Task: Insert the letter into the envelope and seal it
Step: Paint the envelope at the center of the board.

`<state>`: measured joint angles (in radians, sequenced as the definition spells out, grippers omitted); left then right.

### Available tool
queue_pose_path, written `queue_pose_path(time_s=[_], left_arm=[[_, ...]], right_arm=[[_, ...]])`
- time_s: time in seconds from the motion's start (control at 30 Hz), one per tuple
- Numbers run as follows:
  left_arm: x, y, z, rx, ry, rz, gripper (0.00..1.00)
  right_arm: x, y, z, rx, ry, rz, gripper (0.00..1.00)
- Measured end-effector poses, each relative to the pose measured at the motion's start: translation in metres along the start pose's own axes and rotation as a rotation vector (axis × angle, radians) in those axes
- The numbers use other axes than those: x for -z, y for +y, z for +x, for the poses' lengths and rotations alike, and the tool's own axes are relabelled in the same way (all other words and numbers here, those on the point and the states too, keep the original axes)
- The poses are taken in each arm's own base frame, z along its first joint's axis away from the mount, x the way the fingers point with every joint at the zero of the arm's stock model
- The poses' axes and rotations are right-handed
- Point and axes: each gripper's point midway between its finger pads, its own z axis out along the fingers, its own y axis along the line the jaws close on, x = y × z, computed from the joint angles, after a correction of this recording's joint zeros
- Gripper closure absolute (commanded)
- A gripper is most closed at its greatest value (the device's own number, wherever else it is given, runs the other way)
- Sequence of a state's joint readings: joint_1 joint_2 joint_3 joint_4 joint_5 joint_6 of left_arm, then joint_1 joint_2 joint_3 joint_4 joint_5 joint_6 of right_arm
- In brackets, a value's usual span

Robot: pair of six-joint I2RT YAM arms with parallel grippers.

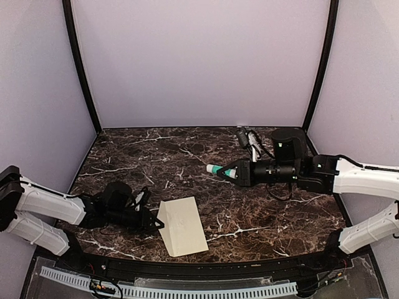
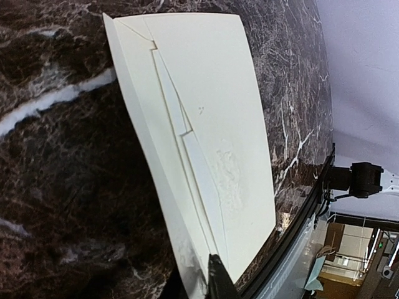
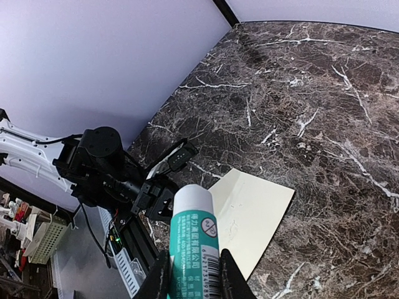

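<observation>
The envelope (image 1: 184, 225) is located on the dark marbled bench (image 1: 187, 156), close to the near edge and slightly left of centre. Its long axis runs obliquely to that edge. The upward face is plain pale cream. In the left wrist view the envelope (image 2: 212, 106) shows overlapping folded panels with stepped seams along its length and a faint embossed emblem (image 2: 227, 174) toward one end. The left arm lies low over the bench, with the left end effector (image 1: 156, 219) positioned at the left-hand edge of the envelope. In the left wrist view both dark fingers are visible. They are on either side of the nearest end of the envelope, where the edge appears slightly raised off the bench. It cannot be determined whether the left end effector is clenched on the paper or merely resting against it. The right arm extends from the right side toward the middle of the bench. The right end effector (image 1: 232, 172) is held above the surface, well apart from the envelope, and is grasping a teal-and-white tube (image 1: 216, 169). In the right wrist view the tube (image 3: 193, 224) stands between the two fingers (image 3: 161, 280). Its white capped end projects forward of them, and printed characters and a barcode are visible on its body. Beyond the tube, the same view shows the envelope (image 3: 249, 212) flat on the bench, with the left arm (image 3: 93, 162) adjacent to its far corner.
</observation>
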<state>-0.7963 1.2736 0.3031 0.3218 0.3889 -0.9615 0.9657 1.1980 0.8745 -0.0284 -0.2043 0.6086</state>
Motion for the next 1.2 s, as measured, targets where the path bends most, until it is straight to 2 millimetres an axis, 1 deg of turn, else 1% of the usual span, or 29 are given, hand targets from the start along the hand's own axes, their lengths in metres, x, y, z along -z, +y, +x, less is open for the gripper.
queue_pose_path(time_s=[0.1, 0.17, 0.3, 0.37, 0.53, 0.6, 0.73, 0.93, 1.2], left_arm=[[-0.002, -0.002, -0.007, -0.023, 0.006, -0.015, 1.00], [-0.002, -0.009, -0.016, -0.051, 0.005, -0.016, 1.00], [-0.005, -0.021, -0.031, -0.129, 0.030, -0.022, 1.00], [-0.010, -0.023, -0.036, -0.172, 0.073, -0.041, 1.00], [-0.027, -0.026, -0.045, -0.290, 0.196, -0.096, 1.00], [-0.033, -0.027, -0.047, -0.341, 0.240, -0.110, 1.00], [-0.040, -0.026, -0.051, -0.426, 0.292, -0.131, 1.00], [-0.039, -0.024, -0.049, -0.511, 0.330, -0.129, 1.00], [-0.038, -0.029, -0.044, -0.524, 0.350, -0.091, 1.00]], right_arm=[[0.001, 0.004, 0.001, 0.026, 0.019, -0.005, 0.90], [0.002, 0.006, 0.003, 0.041, 0.037, -0.007, 0.90], [0.001, 0.010, 0.013, 0.068, 0.093, -0.020, 0.90], [-0.002, 0.012, 0.023, 0.088, 0.139, -0.022, 0.90], [-0.015, 0.015, 0.057, 0.139, 0.277, -0.008, 0.90], [-0.019, 0.013, 0.070, 0.144, 0.326, 0.002, 0.90], [-0.025, 0.004, 0.088, 0.124, 0.405, 0.036, 0.91], [-0.045, -0.007, 0.099, 0.057, 0.490, 0.098, 0.91], [-0.082, -0.026, 0.119, -0.008, 0.634, 0.197, 0.92]])
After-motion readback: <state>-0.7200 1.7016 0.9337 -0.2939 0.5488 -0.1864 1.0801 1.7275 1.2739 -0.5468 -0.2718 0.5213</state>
